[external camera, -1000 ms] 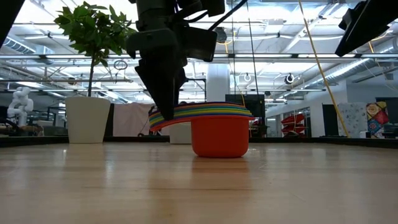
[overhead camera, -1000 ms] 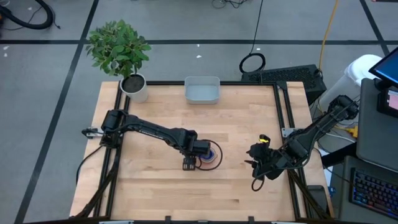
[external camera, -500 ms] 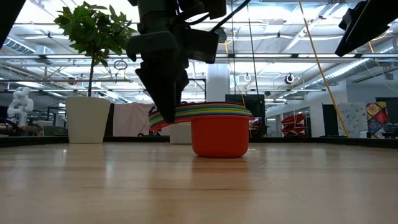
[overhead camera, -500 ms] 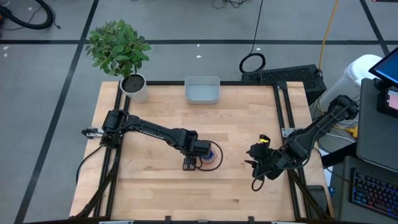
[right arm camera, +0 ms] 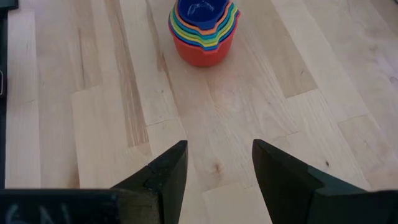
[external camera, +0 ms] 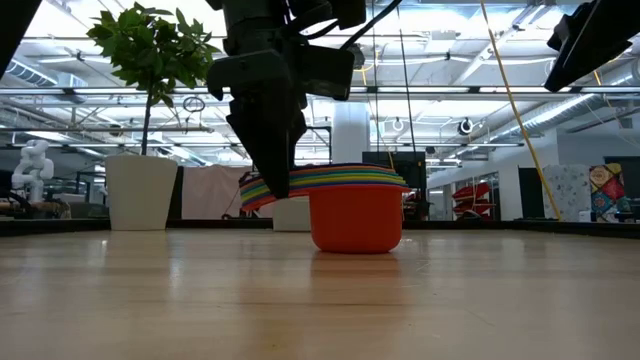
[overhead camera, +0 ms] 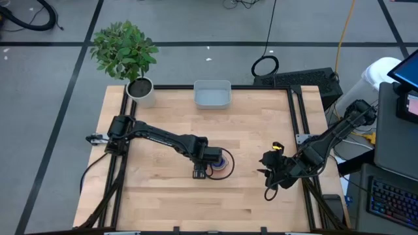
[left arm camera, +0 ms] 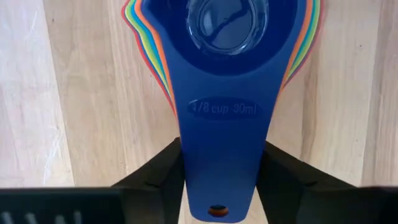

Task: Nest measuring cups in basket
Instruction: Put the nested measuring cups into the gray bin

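The measuring cups [overhead camera: 221, 163] stand nested in one stack near the table's middle, the red one at the bottom and a dark blue one on top [left arm camera: 227, 31]. Their flat handles fan out together toward the left. My left gripper [overhead camera: 200, 172] is at those handles and shut on them. My right gripper [overhead camera: 266, 172] waits open above the table's right side, well clear of the stack [right arm camera: 203, 31]. The pale grey-blue basket [overhead camera: 212, 94] sits at the far edge. My left gripper holds the stacked handles [left arm camera: 224, 143] near their free end, pinched between the two fingers [left arm camera: 163, 171], one on each long edge. The fingers [external camera: 275, 150] come from above, pointing down, and lie across the handles. The stack is upright, its red bottom cup [external camera: 355, 225] on the table.
A white pot with a leafy plant [overhead camera: 142, 91] stands at the far left corner, left of the basket. Bare wood lies between the stack and the basket. Metal rails run along the table's left and right edges.
My left gripper has edged slightly toward the table's right, closer in on the handles. The stack has stayed in place.
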Controlling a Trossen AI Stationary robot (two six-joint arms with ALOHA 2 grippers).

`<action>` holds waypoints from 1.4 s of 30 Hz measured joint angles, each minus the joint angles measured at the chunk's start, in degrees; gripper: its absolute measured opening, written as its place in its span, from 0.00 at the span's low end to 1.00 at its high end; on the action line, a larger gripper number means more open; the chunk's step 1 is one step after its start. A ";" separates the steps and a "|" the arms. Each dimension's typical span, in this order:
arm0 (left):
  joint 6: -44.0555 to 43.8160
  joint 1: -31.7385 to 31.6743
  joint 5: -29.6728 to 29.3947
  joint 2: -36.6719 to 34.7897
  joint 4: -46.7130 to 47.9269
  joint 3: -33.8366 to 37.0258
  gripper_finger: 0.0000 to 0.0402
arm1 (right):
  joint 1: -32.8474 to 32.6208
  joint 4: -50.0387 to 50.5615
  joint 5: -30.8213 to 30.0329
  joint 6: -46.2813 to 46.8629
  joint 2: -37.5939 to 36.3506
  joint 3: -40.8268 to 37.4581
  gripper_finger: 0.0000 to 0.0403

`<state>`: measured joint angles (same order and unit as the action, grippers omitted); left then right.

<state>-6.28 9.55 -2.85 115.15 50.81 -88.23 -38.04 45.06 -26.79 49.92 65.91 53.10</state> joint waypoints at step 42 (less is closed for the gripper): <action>7.29 -12.97 -6.59 -12.27 6.11 0.00 0.38 | -0.39 -0.79 -1.44 0.81 -0.04 0.02 0.42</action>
<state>1.01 -3.42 -9.44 102.88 56.92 -88.23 -38.44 44.27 -28.23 50.73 65.87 53.12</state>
